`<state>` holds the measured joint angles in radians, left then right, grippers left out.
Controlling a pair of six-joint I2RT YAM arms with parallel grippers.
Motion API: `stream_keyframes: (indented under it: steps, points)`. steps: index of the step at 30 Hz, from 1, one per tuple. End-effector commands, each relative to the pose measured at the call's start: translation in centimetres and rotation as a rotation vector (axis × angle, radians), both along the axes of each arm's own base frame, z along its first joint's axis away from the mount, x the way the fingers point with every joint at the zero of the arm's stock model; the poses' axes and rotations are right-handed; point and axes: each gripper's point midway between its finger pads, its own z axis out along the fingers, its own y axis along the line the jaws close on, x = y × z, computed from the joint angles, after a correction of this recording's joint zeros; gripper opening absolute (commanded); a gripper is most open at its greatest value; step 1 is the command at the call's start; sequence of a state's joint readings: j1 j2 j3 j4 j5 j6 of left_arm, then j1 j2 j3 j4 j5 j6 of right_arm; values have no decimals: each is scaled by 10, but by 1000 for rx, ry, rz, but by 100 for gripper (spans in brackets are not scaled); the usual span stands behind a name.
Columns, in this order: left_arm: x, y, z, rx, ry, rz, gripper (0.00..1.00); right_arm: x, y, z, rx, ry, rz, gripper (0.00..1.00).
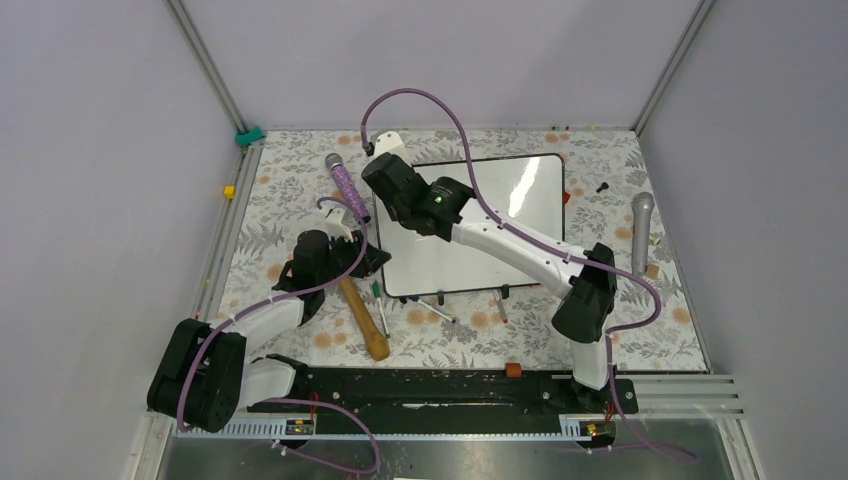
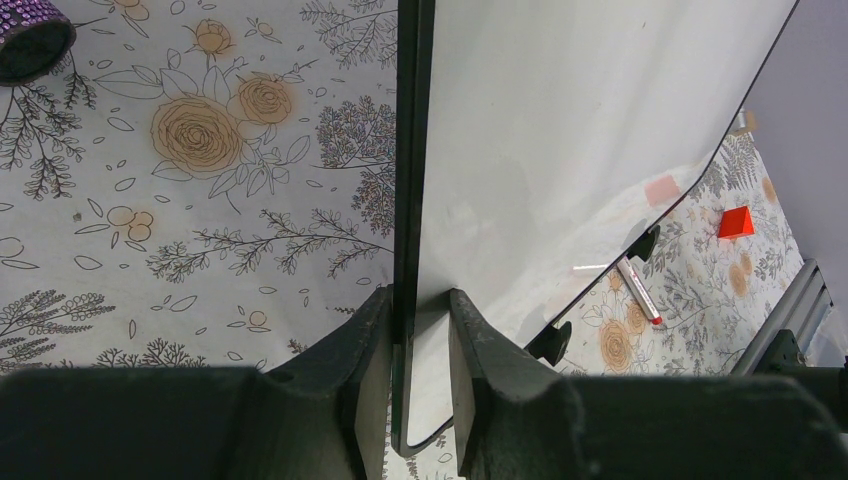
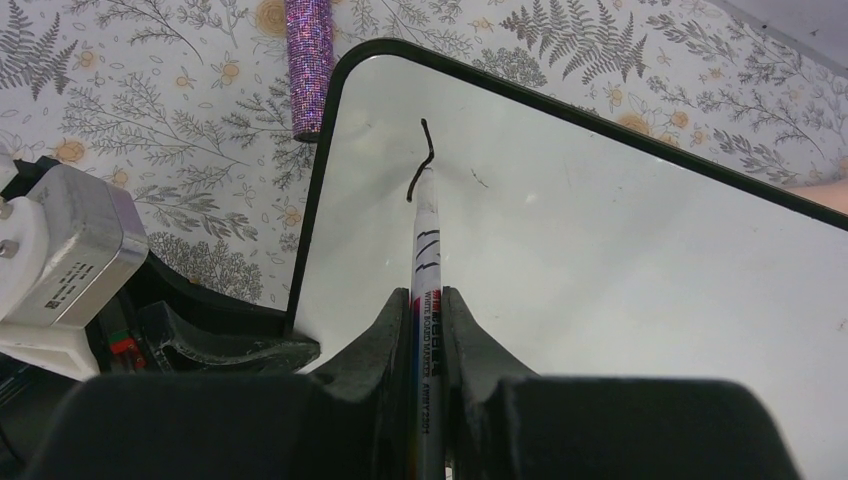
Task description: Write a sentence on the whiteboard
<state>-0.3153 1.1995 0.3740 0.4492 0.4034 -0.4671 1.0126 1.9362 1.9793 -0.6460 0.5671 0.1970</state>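
Whiteboard (image 1: 520, 200) pinched by left claw (image 2: 418, 305); right claw (image 3: 428, 310) presses marker (image 3: 426, 235) down.

Board (image 1: 530, 190), far-right part: bare and reachable from above. The right arm (image 1: 520, 248) crosses the board diagonally from the near-right corner to the far-left, barring the middle. Right gripper (image 3: 428, 300) with marker (image 3: 427, 230) occupies the far-left corner. Left gripper (image 2: 410, 305) straddles the left edge near the near corner.

Left of the board it is crowded:
- purple mic (image 1: 346, 185) just beside the far corner
- wooden handle (image 1: 365, 322) by the near corner
- left arm (image 1: 270, 315) between them

Near edge: pens (image 1: 436, 310) lie by the feet.

Right side: grey mic (image 1: 642, 230) lies apart from the board, with a lane between.
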Motion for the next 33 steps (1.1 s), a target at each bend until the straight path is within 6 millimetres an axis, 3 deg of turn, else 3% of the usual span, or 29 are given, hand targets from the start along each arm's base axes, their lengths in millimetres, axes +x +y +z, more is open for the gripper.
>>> stream_keyframes:
  steps: [1, 11, 17, 28, 33]
  points:
    - [10, -5, 21, -7, -67, -7, 0, 6, 4, 14, 18, -36, -11, 0]
    - [10, -5, 21, -6, -70, -5, 0, 10, 3, 9, -27, -37, -29, 0]
    - [11, -5, 22, -6, -70, -5, 0, 13, -11, 6, -88, -42, -77, 0]
    - [11, -4, 22, -6, -72, -2, 0, 12, -31, 13, -111, -37, -125, 0]
    - [10, -4, 21, -4, -71, -2, 0, 10, -27, 30, -26, -66, -98, 0]
